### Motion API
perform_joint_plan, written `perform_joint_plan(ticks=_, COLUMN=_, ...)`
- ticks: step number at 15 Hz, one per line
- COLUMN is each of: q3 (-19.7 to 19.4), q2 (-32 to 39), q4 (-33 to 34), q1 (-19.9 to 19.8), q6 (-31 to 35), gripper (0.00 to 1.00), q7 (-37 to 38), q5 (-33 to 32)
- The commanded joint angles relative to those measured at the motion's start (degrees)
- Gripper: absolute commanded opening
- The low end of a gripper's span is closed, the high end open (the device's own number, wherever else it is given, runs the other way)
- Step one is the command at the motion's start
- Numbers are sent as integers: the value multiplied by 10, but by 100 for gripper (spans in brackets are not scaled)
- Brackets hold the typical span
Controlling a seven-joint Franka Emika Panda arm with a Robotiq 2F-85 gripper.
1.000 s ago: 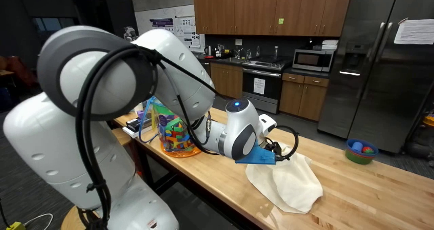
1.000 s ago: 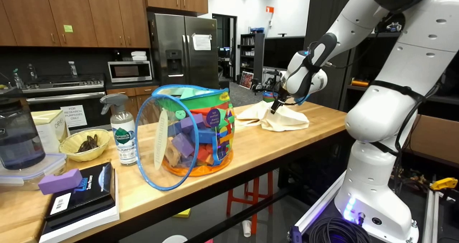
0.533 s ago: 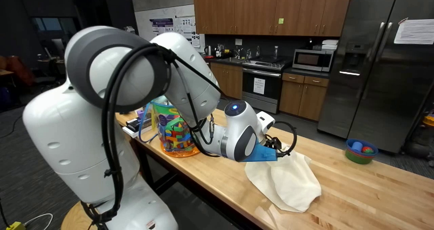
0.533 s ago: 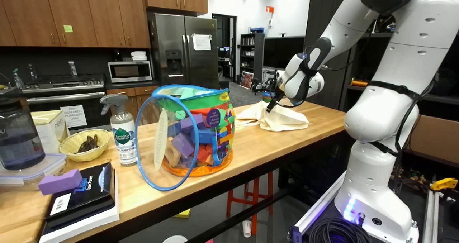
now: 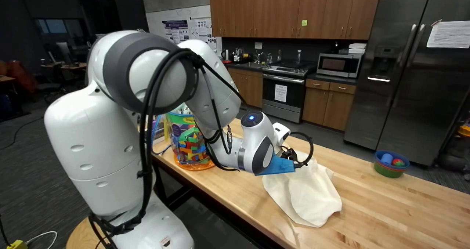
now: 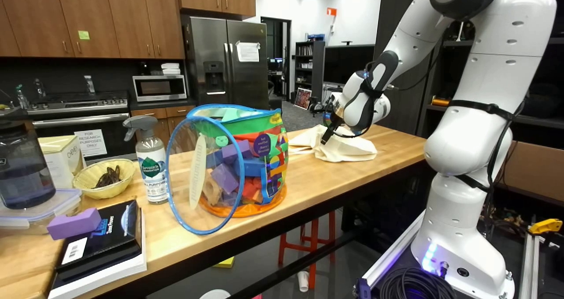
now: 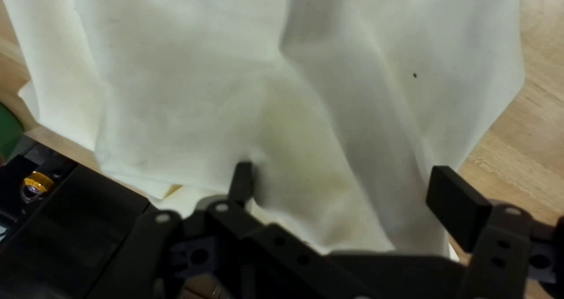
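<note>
A cream cloth (image 5: 312, 199) lies rumpled on the wooden table; it also shows in an exterior view (image 6: 352, 150) and fills most of the wrist view (image 7: 185, 87). My gripper (image 7: 343, 191) is open, its two black fingers wide apart, with folds of the cloth between and beneath them. The left finger in the wrist view presses against the cloth, which bulges around its tip. The right finger is over the cloth's edge near bare wood; contact there is unclear. In an exterior view the gripper (image 6: 327, 136) tilts down at the cloth; nothing is clamped.
A clear bag of coloured blocks (image 6: 227, 177) with a blue hoop lid stands on the table (image 5: 407, 208). Stacked bowls (image 5: 389, 172) holding toys sit at the far side. A spray bottle (image 6: 152, 169), yellow basket (image 6: 88, 186), jug (image 6: 24, 175), books (image 6: 110, 246) and purple block (image 6: 75, 223) crowd one end.
The arm has shifted, carrying the gripper slightly toward the block bag. The cloth has slid a little the same way, its outer corner moving with it.
</note>
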Motion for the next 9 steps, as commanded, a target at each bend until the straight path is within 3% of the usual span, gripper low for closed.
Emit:
perform_joint_plan(ticks=1, q3=-1, q2=21, q4=14, q1=3, q6=-6, gripper=74, q7=-16, q5=-6)
perform_joint_plan(ticks=7, q3=-15, q2=24, q4=39, q1=-9, q6=-39, gripper=27, q7=-46, q5=-23)
perform_joint_plan(ticks=9, q3=-21, q2=13, q4=42, q1=6, q6=-55, gripper=12, q7=-76, q5=6)
